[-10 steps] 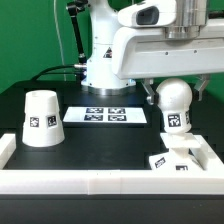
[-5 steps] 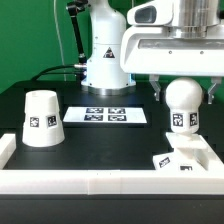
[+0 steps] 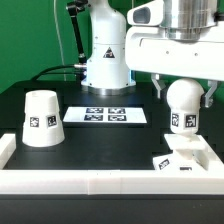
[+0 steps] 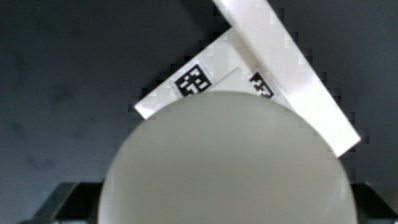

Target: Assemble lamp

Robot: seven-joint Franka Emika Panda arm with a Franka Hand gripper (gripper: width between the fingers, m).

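My gripper is shut on the white ball-shaped bulb and holds it upright on the base at the exterior view's right. The low square base lies right below it, against the white wall's corner. The bulb's bottom rests on the base. The cone shade stands alone at the exterior view's left. In the wrist view the bulb fills the frame between the dark fingers, and the tagged base shows beyond it.
The marker board lies flat on the black table between shade and bulb. A white wall runs along the table's front edge, and also shows in the wrist view. The robot's pedestal stands behind.
The gripper has moved the bulb slightly toward the exterior view's right, still on the base. The shade has not moved; the base has shifted slightly right.
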